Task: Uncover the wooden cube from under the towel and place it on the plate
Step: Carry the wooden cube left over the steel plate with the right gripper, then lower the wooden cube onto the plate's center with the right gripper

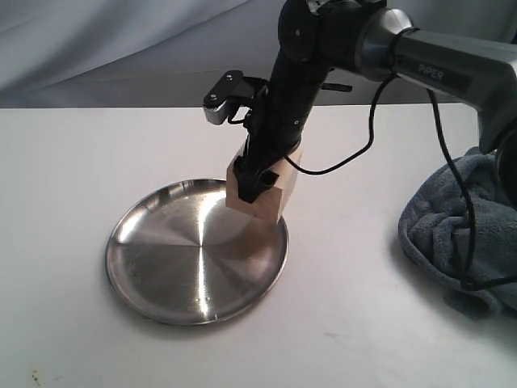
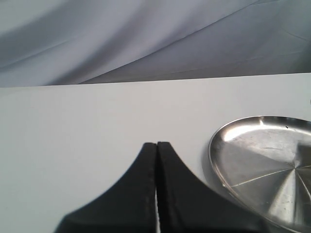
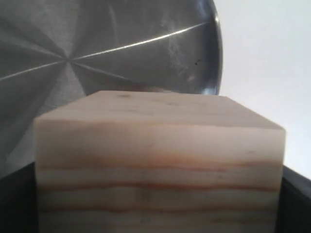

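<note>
right tool [image 1: 259, 183] grips wooden cube [image 1: 287, 194] over plate [image 1: 161, 263].

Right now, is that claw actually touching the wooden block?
Touching. The right wrist view shows black fingers of the right gripper flush against both sides of the wooden cube.

**Tilted and gripped tight!**

The right gripper [image 1: 260, 182] is clamping the wooden cube [image 1: 284, 192], tilting it over the far rim of the plate [image 1: 121, 263]. The towel [image 1: 452, 226] is lying bunched at the table's [image 1: 81, 162] right edge, well apart.
</note>
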{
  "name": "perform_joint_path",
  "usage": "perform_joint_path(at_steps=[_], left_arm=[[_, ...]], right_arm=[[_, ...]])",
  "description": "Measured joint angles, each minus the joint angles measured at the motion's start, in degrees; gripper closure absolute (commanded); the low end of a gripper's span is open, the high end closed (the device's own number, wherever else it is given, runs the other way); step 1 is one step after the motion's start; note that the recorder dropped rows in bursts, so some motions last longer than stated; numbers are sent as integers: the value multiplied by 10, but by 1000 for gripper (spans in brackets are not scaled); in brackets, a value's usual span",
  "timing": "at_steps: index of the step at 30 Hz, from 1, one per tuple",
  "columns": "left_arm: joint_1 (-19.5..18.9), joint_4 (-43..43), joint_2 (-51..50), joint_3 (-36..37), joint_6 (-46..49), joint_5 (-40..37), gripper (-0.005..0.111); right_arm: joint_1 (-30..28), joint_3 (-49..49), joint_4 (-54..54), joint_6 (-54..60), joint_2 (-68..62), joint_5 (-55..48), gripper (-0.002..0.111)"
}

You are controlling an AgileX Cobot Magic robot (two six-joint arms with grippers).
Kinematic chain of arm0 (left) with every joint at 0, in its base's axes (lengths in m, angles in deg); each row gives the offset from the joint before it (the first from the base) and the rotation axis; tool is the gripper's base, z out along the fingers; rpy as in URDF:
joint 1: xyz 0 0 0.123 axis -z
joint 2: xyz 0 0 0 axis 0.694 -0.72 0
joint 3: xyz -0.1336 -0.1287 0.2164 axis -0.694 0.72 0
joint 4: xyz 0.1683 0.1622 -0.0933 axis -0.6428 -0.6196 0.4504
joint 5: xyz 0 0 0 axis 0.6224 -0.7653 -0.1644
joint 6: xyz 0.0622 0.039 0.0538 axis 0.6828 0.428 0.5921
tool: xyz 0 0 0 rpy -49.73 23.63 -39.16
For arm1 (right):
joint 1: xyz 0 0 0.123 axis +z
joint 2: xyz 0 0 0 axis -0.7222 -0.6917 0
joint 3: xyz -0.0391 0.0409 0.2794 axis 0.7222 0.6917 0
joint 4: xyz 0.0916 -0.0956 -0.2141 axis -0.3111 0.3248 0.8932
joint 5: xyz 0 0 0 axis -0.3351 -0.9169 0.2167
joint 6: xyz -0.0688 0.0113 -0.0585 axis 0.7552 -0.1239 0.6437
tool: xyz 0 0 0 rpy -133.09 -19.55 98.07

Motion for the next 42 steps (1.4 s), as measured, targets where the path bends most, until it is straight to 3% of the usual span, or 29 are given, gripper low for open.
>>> perform_joint_path(at_steps=[15, 42], left_arm=[[0, 0, 0, 0, 0, 0, 107], [0, 0, 0, 0, 0, 0, 107]], right_arm=[[86, 0, -5, -1, 0, 11, 84], [86, 0, 20, -7, -48, 25, 84]])
